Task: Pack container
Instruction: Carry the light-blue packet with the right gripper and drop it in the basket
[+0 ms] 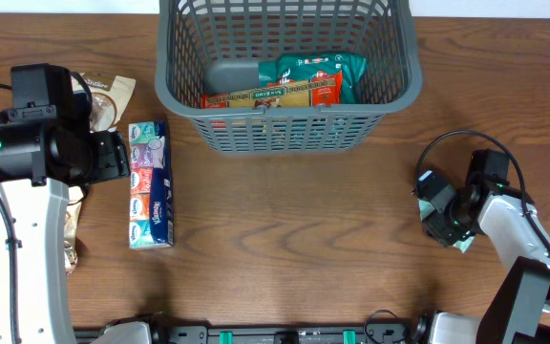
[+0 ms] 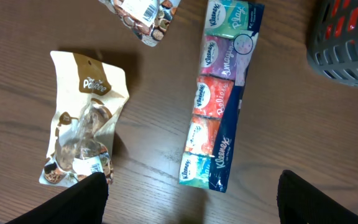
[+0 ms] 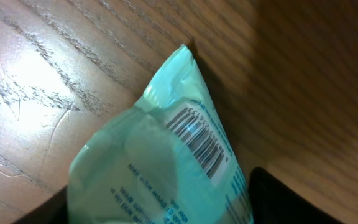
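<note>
The container [image 1: 175, 91], a dark grey slotted basket, stands at the back centre and holds a green packet [image 1: 318, 69], a red and yellow packet [image 1: 275, 96] and a grey item [image 1: 229, 75]. Its corner shows in the left wrist view [image 2: 347, 43]. My left gripper [image 1: 113, 155] [image 2: 191, 211] is open and empty, above the table between a brown and white snack bag [image 2: 82, 124] and a long Kleenex tissue pack [image 1: 149, 183] [image 2: 219, 93]. My right gripper [image 1: 444, 222] [image 3: 160, 202] is low at the table's right side, closing on a mint green packet [image 3: 166, 155] [image 1: 464, 245].
A second snack bag [image 2: 143, 17] lies beyond the brown and white one. In the overhead view, snack bags [image 1: 108, 96] lie partly under the left arm. Bare wooden table [image 1: 294, 239] stretches between the tissue pack and the right arm.
</note>
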